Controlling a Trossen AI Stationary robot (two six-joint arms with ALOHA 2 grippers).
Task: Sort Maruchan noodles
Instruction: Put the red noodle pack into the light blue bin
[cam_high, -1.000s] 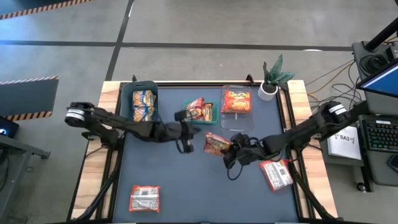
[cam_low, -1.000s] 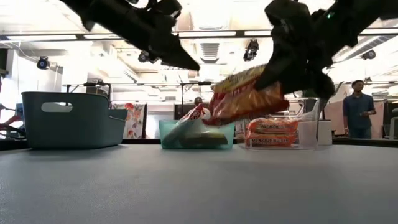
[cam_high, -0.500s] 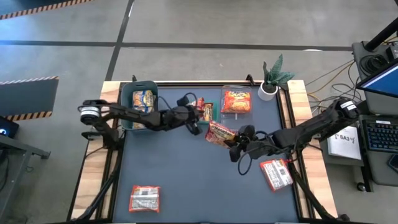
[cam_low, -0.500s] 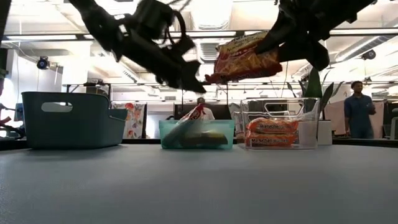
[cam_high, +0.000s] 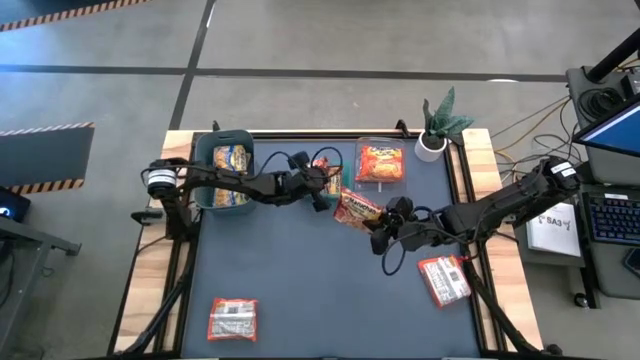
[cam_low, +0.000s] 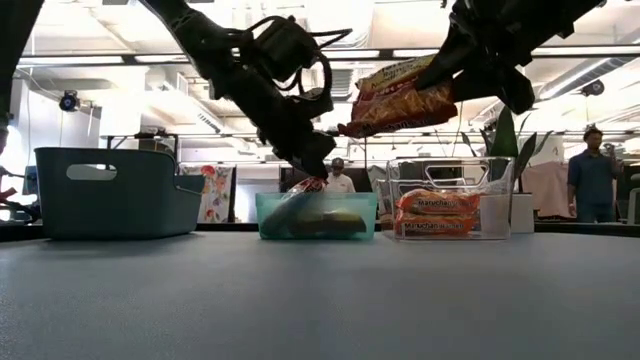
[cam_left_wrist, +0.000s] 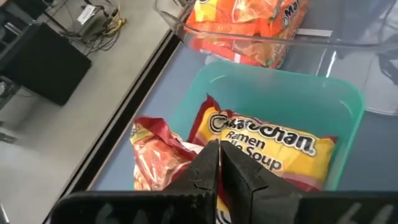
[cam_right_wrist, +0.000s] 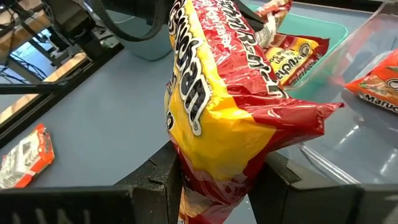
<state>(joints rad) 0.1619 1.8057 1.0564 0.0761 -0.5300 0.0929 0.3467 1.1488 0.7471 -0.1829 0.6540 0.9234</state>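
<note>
My right gripper (cam_high: 380, 226) is shut on a red-and-yellow Maruchan packet (cam_high: 355, 208) held in the air at mid-table, near the small teal bin (cam_high: 331, 180). That bin holds a yellow packet (cam_left_wrist: 267, 146) lying flat and a red one (cam_left_wrist: 155, 162) leaning on its rim, upper end sticking out (cam_low: 312, 186). My left gripper (cam_left_wrist: 219, 155) is shut, its tips just over these packets. Orange packets lie in the clear bin (cam_high: 380, 163), yellow-and-blue ones in the dark teal bin (cam_high: 228, 165). My left gripper slants down from the table's left, its shut fingertips (cam_low: 316, 168) at the upper end of the red packet in the small teal bin; whether they touch it I cannot tell. My right gripper pinches one end of the red-and-yellow packet (cam_right_wrist: 211, 165) between its two fingers (cam_right_wrist: 166, 174), coming from the table's right and slanting down. The packet is lifted clear of the table (cam_low: 400, 95) and juts out past the fingers toward the bins, crumpled at the held end.
Two red-and-white packets lie flat on the table, one near the front left (cam_high: 233, 319), one at the right (cam_high: 444, 280). A potted plant (cam_high: 440, 122) stands at the far right corner. People stand in the room behind (cam_low: 595, 180).
My left gripper has swung toward the far right, tipped down and sunk to the small teal bin, staying shut. My right gripper has risen and drawn a little toward the far edge, lifting the red-and-yellow packet higher above the table.
</note>
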